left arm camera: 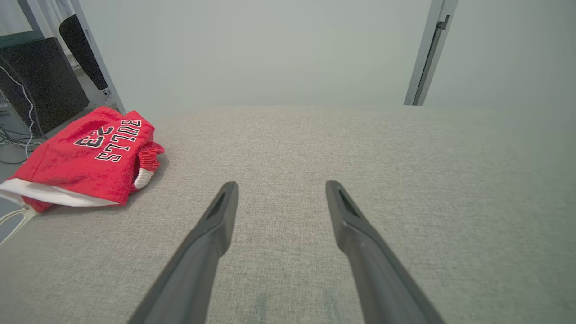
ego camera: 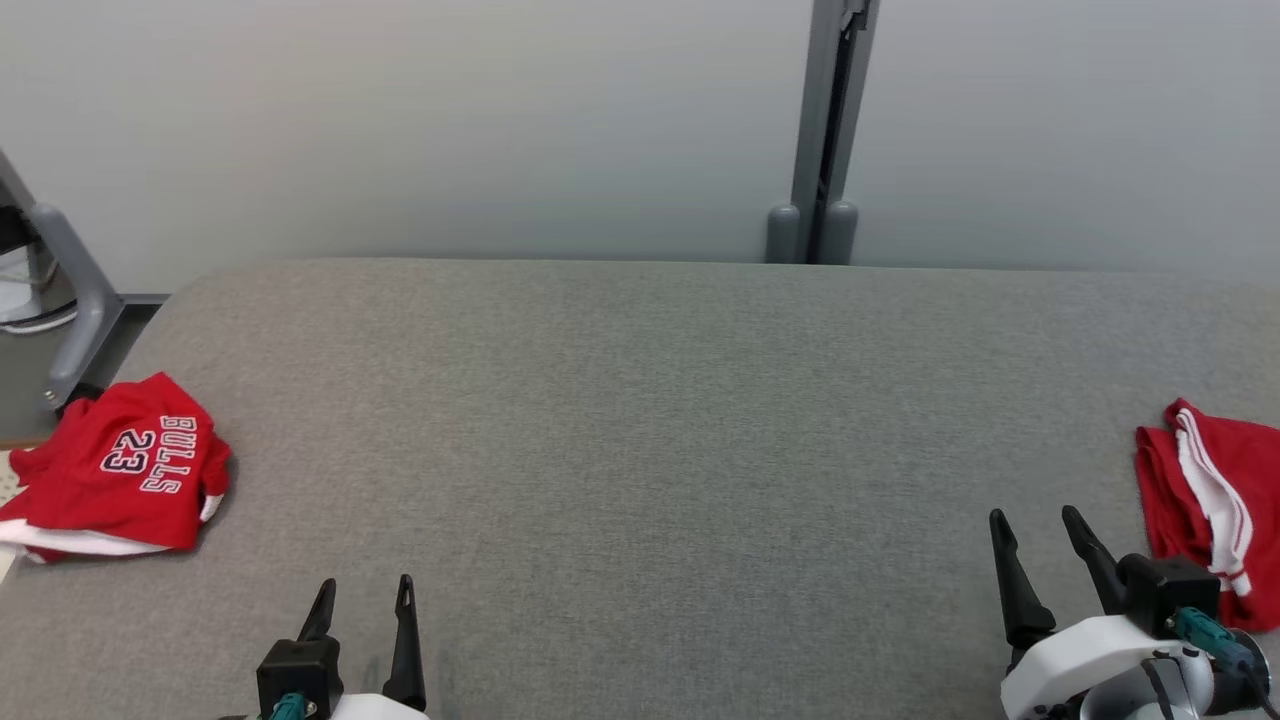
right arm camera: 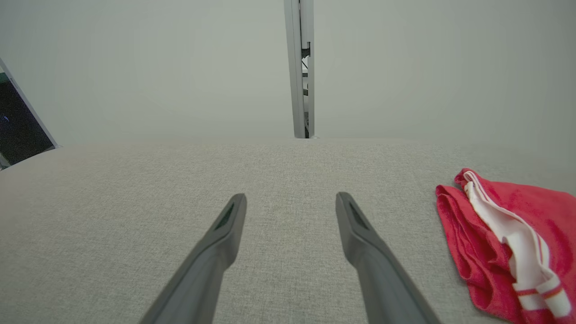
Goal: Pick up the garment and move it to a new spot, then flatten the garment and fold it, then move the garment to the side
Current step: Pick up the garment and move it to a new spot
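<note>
1. Nearest the robot: left gripper [ego camera: 366,580] low left, right gripper [ego camera: 1032,512] low right. Both have fingers spread wide, hold nothing, and sit over the bare grey fabric table [ego camera: 640,420].
2. Just beside the right gripper, at the table's right edge: red garment [ego camera: 1200,490], folded in layers, white trim on top, untouched.
3. Left edge, well apart from the left gripper: red Bulls 23 garment [ego camera: 120,465], looks rumpled, white band along its near side.
4. Behind the table: grey post [ego camera: 825,130] against a pale wall [ego camera: 400,120].
5. Step judged: pick-up not begun. Target is probably the Bulls piece, since the one at the right looks already folded and set aside; that is a guess.
6. Doing it well: left fingers pinch a raised fold near the white band, lift it fully clear, no dragging, then carry it to the open middle where both grippers reach.
7. Count: grippers 2, red garments 2, table 1, post 1.
</note>
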`<state>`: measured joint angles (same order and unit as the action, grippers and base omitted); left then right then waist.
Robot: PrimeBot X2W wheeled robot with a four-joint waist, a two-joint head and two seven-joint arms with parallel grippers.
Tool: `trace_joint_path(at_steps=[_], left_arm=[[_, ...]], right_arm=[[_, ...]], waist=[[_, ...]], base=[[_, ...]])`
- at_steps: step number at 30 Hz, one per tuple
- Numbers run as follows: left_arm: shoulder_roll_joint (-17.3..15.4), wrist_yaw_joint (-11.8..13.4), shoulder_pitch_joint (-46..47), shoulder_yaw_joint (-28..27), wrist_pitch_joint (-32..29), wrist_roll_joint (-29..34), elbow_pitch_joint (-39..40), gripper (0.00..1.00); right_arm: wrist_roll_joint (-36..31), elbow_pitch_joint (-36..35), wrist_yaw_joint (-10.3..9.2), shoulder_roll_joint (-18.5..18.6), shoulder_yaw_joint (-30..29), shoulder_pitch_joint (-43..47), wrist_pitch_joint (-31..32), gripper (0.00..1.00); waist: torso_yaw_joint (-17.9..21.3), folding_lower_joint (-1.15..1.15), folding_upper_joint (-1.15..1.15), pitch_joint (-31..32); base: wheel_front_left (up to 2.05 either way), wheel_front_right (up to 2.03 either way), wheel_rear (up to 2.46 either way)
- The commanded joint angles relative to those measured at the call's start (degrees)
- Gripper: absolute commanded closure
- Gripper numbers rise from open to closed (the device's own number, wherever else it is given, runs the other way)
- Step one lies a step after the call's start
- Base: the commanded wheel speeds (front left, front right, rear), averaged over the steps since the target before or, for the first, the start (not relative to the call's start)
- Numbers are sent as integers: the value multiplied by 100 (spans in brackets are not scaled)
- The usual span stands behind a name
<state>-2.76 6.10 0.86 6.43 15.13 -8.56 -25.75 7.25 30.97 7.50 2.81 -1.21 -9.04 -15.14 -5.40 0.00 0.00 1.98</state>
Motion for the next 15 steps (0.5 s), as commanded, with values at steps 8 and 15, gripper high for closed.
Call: trace_joint_path(at_steps=[8,15], left_arm=[[-31,-11,-54,-259,1,135,-62,0],[-27,24,-161,-519,1,155,-74,0]], right_arm=[[330,-63,-2,25,330,127,0,0],[412,-52,-2,28,603,119,0,0]], waist=[[-1224,0,0,-49],[-1880,0,0,-35]], base=[[0,0,0],[0,0,0]])
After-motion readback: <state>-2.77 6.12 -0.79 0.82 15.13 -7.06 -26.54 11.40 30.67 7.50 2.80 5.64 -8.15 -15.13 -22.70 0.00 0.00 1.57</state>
